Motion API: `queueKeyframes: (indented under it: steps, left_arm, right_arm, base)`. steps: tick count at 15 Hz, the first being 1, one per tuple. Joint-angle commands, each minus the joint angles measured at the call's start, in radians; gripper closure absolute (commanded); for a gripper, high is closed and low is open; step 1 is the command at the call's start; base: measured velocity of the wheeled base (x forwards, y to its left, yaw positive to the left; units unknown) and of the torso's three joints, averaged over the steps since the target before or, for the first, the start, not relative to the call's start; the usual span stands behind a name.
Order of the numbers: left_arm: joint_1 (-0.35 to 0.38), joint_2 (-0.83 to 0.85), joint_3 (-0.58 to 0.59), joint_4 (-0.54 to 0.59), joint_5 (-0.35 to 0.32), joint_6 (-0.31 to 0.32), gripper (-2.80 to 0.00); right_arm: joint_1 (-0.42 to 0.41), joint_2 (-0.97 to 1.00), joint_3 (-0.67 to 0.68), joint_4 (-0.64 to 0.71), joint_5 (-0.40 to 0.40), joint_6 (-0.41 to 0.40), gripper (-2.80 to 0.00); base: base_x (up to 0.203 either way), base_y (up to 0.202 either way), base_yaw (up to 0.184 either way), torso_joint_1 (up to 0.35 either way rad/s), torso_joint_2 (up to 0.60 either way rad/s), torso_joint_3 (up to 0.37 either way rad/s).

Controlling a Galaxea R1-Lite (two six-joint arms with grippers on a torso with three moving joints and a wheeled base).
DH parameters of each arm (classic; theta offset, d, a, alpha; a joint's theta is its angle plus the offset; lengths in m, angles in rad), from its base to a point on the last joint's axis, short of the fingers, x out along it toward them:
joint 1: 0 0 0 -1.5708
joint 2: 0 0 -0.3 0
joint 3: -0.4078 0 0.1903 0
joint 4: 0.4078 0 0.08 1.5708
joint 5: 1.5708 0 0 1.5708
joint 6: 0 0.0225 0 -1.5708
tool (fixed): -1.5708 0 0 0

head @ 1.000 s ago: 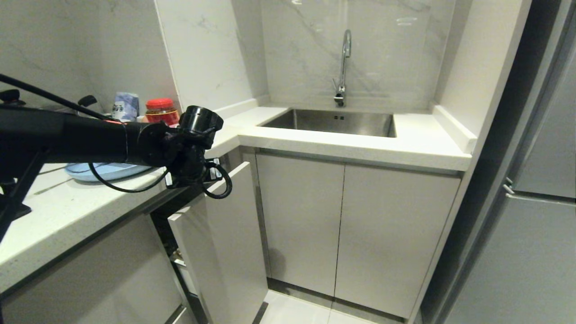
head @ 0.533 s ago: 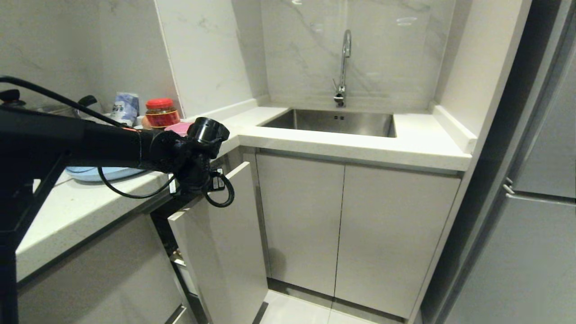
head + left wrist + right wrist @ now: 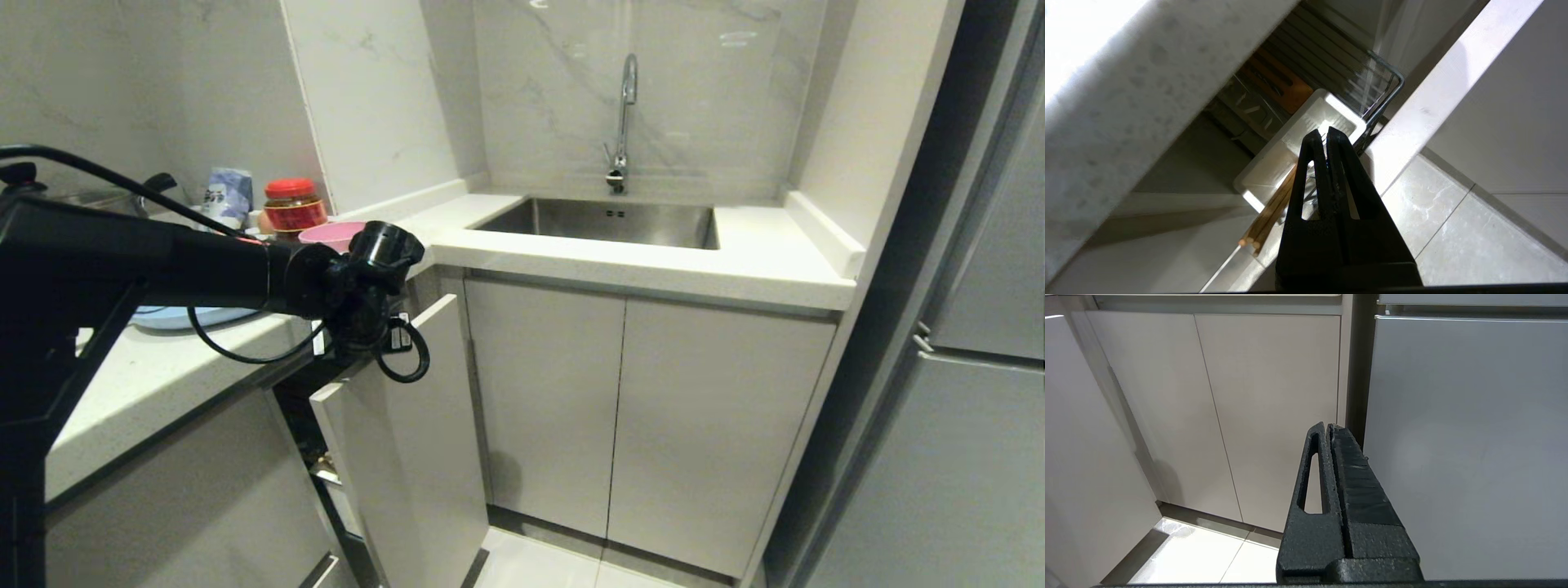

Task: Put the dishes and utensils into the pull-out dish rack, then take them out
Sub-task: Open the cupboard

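Observation:
My left gripper point(image 3: 1325, 131) points down over the open pull-out dish rack point(image 3: 1384, 81), just inside its white panel front point(image 3: 408, 425). The jaws are shut on nothing. Below the tips is the rack's white utensil cup point(image 3: 1294, 143), and the wooden chopsticks point(image 3: 1271, 210) lean in it. The light-blue plate point(image 3: 167, 317) and the pink bowl point(image 3: 331, 233) sit on the counter behind my left arm. My right gripper point(image 3: 1327, 425) hangs shut and empty near the cabinet doors.
The counter edge point(image 3: 1147, 102) overhangs the rack close to my left gripper. A red-lidded jar point(image 3: 294, 204), a blue packet point(image 3: 227, 194) and a steel pot point(image 3: 106, 198) stand at the back of the counter. The sink point(image 3: 604, 222) and tap point(image 3: 624, 122) lie to the right.
My left arm has sunk and shifted slightly right along the counter edge toward the rack, which uncovers the pink bowl. The rack's panel has just begun to slide further out.

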Motion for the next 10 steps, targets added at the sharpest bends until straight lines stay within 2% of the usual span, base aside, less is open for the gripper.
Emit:
queueKeyframes:
  steps: [1, 5, 10]
  left_arm:
    - [-0.02, -0.007, 0.0, 0.038, -0.022, -0.006, 0.0]
    - [-0.055, -0.025, 0.003, 0.09, -0.087, -0.027, 0.0]
    - [-0.104, -0.069, 0.006, 0.149, -0.203, -0.058, 0.0]
  right_arm:
    - [0.0, -0.001, 0.026, -0.001, 0.0, 0.0, 0.0]
    - [0.0, -0.001, 0.026, -0.001, 0.0, 0.0, 0.0]
    - [0.0, -0.001, 0.026, -0.001, 0.0, 0.0, 0.0]
  base:
    - [0.0, 0.0, 0.0, 0.0, 0.0, 0.0]
    - [0.0, 0.0, 0.0, 0.0, 0.0, 0.0]
    - [0.0, 0.0, 0.0, 0.0, 0.0, 0.0]
